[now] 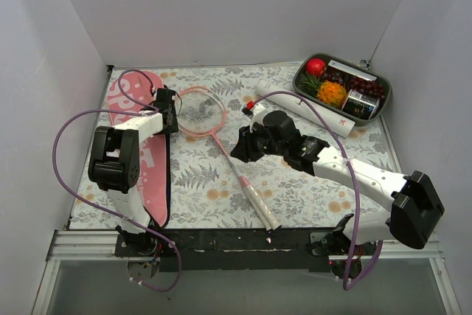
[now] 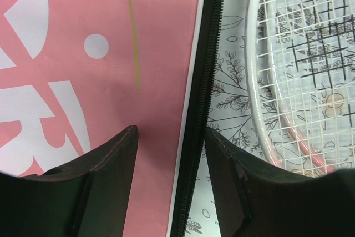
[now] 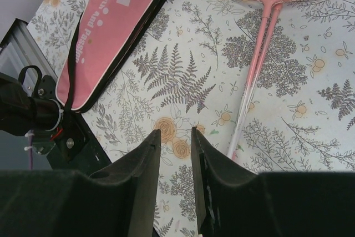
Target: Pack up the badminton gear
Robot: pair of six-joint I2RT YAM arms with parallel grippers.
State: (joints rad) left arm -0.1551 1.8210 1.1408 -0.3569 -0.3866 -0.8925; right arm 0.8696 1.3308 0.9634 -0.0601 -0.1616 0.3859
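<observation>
From above, the pink bag (image 1: 156, 178) lies at 9 o'clock of the racket (image 1: 200, 111), whose handle runs toward 5 o'clock. The white tube (image 1: 306, 112) sits at 2 o'clock of it, beside the fruit tray (image 1: 385, 101).

Left wrist: the left gripper (image 2: 169, 154) is spread, straddling the bag's black zip edge (image 2: 197, 109) — racket head at 3 o'clock.

Right wrist: the right gripper (image 3: 176, 137) shows a narrow gap and pinches nothing — racket shaft at 1 o'clock.
</observation>
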